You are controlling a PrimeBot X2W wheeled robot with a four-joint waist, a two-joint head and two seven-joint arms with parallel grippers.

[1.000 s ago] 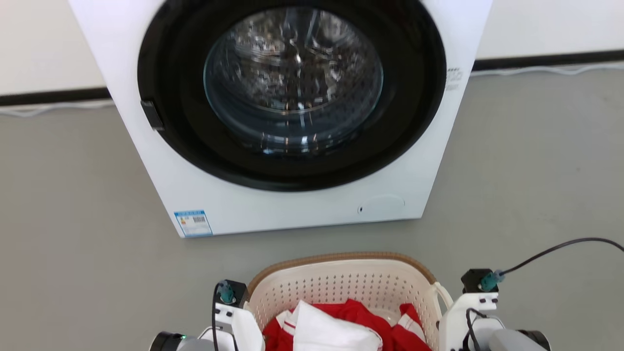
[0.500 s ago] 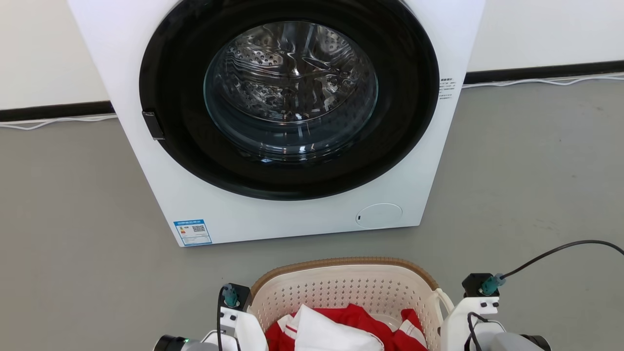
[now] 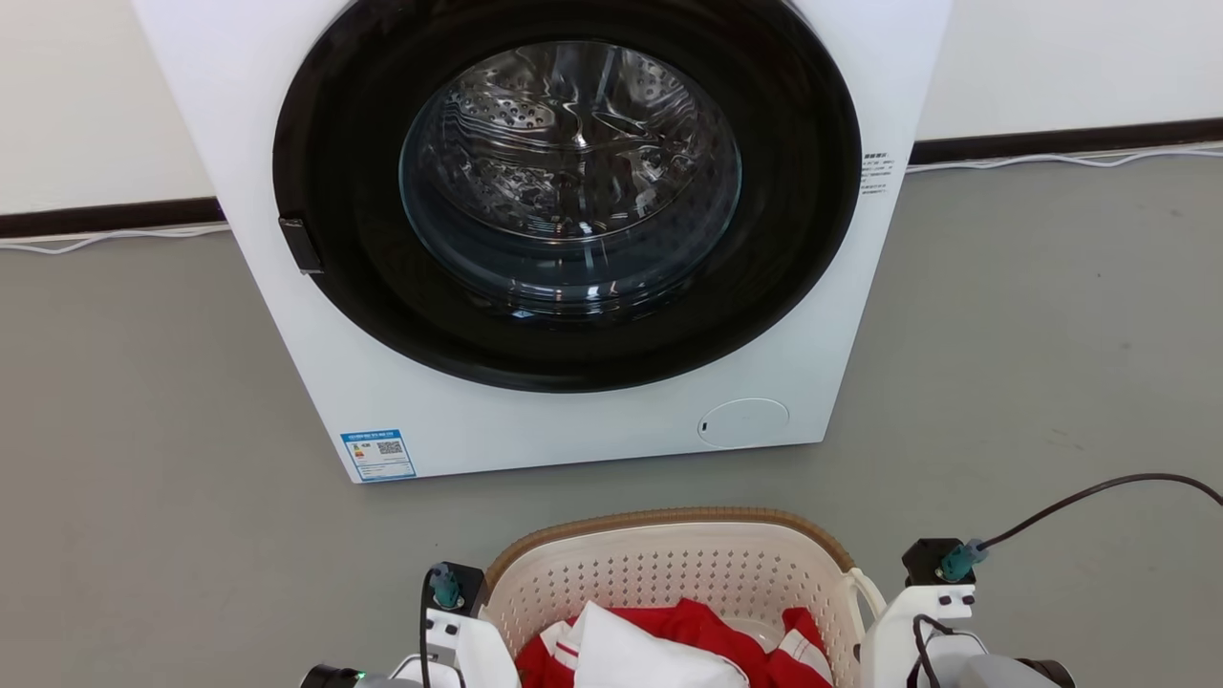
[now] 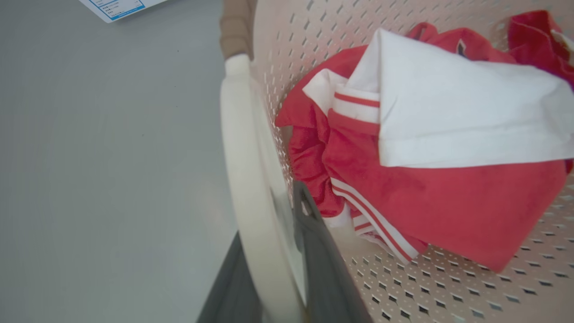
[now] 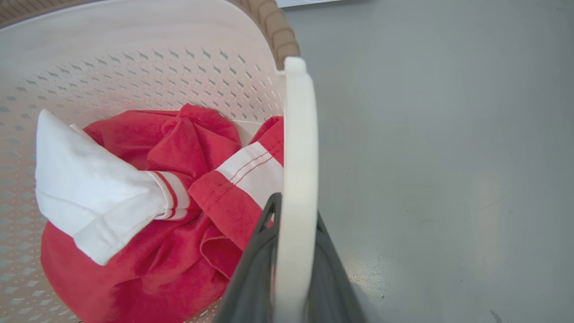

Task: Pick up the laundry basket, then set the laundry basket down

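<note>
The laundry basket [image 3: 669,564], cream perforated plastic with a brown rim, sits at the bottom centre of the head view and holds red and white clothes [image 3: 659,640]. My left gripper [image 4: 273,215] is shut on the basket's white loop handle [image 4: 244,148], one dark finger on each side. On the other side, my right gripper [image 5: 296,211] is shut on the other white handle [image 5: 300,134]. In the head view both wrists flank the basket, left [image 3: 459,621] and right [image 3: 917,612]. Whether the basket rests on the floor I cannot tell.
A white washing machine [image 3: 401,411] with a closed round glass door [image 3: 573,182] stands just beyond the basket. Grey floor [image 3: 1051,334] spreads to both sides. A black cable [image 3: 1099,489] arcs from my right wrist. A wall with a dark baseboard [image 3: 1051,139] runs behind.
The whole head picture has slid down slightly, so the camera moved. Both grippers keep their hold on the handles, and the basket stays in the same spot before the washing machine.
</note>
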